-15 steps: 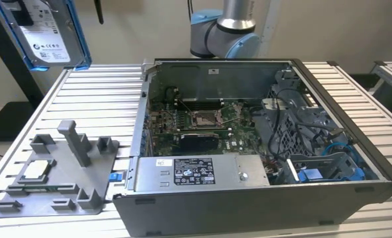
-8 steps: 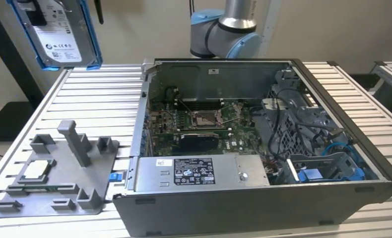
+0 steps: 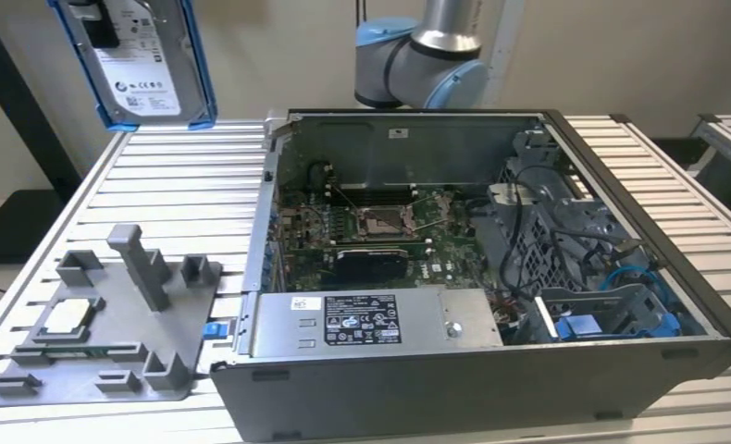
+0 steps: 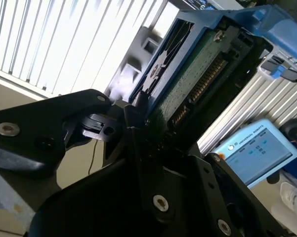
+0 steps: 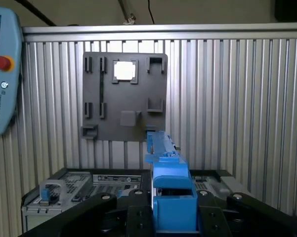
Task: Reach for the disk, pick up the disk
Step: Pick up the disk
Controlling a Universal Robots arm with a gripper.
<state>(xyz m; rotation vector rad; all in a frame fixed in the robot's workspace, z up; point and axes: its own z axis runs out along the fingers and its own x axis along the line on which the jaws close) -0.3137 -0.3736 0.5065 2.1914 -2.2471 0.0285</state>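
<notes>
Disk point(image 3: 143, 67) and slatted aluminium table point(image 3: 155, 185) are seen well apart in the exterior view. The disk hangs high at the exterior view's left, clear of every surface. Its long axis is close to upright, and its silver-grey metal face with the white label is turned toward the camera. A bright blue plastic frame runs down both long edges. The upper end is cut off by the picture's edge. An open computer case point(image 3: 464, 277) stands on the table toward the exterior view's right. A grey moulded fixture point(image 3: 118, 324) carrying a small square chip point(image 3: 72, 316) lies on the table below the disk.

In the second wrist view the gripper point(image 4: 141, 118) is seen clamped onto the near end of the disk point(image 4: 197, 74), with a matt black finger point(image 4: 133, 116) pressed against it. The disk extends lengthwise straight away from the gripper. Its green circuit-board underside and a row of connector contacts are exposed, and the blue frame is wrapped around the far end. A pale blue pendant point(image 4: 257, 153) is seen beyond.

In the first wrist view the disk point(image 5: 170, 192) is presented edge-on as a narrow blue band. It is held between black jaws that are closed on it from either side, and its long axis points directly out from the gripper point(image 5: 172, 219). The fixture point(image 5: 123, 94) and the case point(image 5: 79, 182) are seen well beyond it on the table.

The reach is judged complete and the disk lifted. The smooth, rigid metal and hard plastic are judged liable to slip if the clamp is loosened.
</notes>
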